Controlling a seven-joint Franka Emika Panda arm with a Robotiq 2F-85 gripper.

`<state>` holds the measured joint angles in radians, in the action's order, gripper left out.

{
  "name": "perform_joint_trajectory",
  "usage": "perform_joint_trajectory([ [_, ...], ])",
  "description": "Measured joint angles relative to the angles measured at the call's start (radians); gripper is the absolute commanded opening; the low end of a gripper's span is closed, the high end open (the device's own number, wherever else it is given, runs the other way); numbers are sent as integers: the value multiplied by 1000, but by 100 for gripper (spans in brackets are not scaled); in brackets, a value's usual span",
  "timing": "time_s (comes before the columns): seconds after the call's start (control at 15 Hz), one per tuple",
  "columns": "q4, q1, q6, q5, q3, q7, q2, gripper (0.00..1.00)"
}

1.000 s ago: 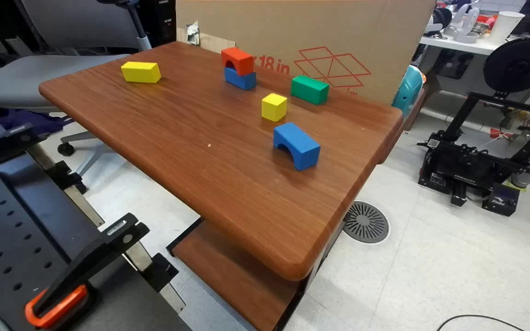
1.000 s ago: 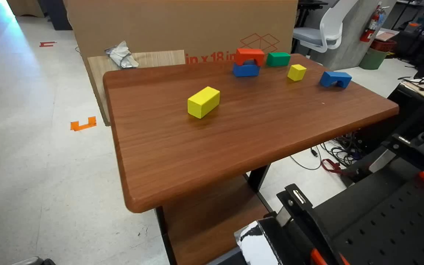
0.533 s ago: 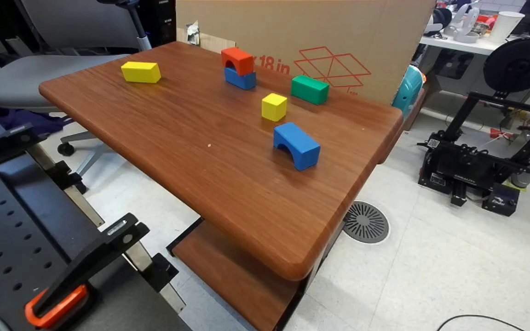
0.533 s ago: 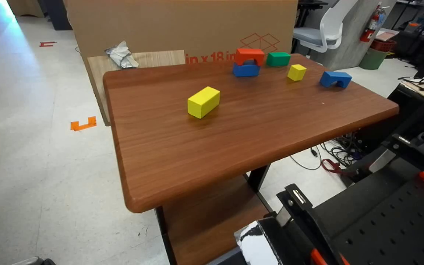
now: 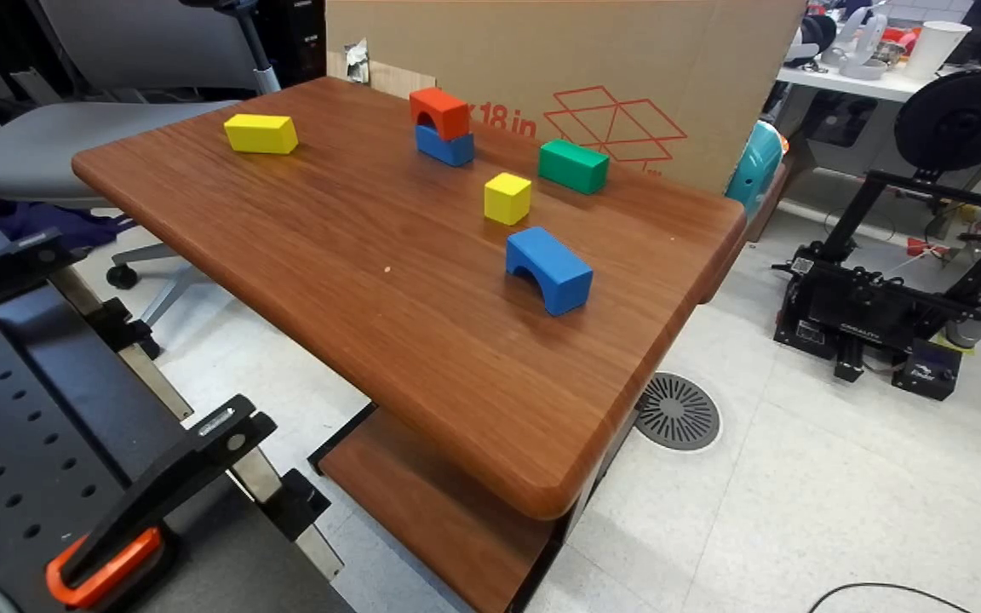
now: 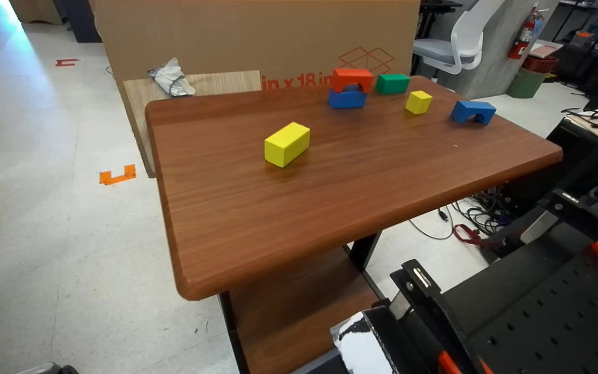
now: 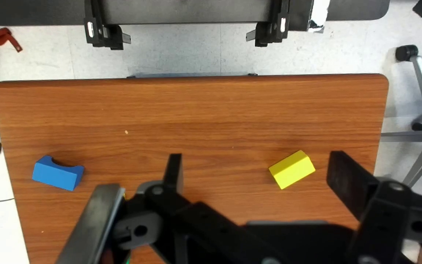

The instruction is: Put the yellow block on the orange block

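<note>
- Gripper [image 7: 256,161]: released, spread wide.
- Orange block [image 5: 446,115]: arched, atop 1 blue block [image 5: 448,151].
- Yellow block [image 6: 287,145]: lying on the table [image 6: 330,197], well apart from both.

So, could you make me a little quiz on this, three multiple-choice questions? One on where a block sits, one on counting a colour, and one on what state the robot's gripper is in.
1. Where is the orange block?
A) on the floor
B) on top of another block
C) directly on the tabletop

2. How many of the blocks are yellow?
A) none
B) four
C) two

3. How does the gripper stand?
A) open
B) shut on nothing
C) clamped on a block

1: B, since in both exterior views a blue block lies under it.
2: C, since both exterior views show an oblong yellow block and a cube-like yellow block.
3: A, since in the wrist view its fingers are wide apart.
</note>
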<state>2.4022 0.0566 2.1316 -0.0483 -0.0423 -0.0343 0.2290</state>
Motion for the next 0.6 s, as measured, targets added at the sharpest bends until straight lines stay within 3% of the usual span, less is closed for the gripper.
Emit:
perform_joint_trajectory([
  [0.6,-126,45,206,19,-64,3,-326,100],
])
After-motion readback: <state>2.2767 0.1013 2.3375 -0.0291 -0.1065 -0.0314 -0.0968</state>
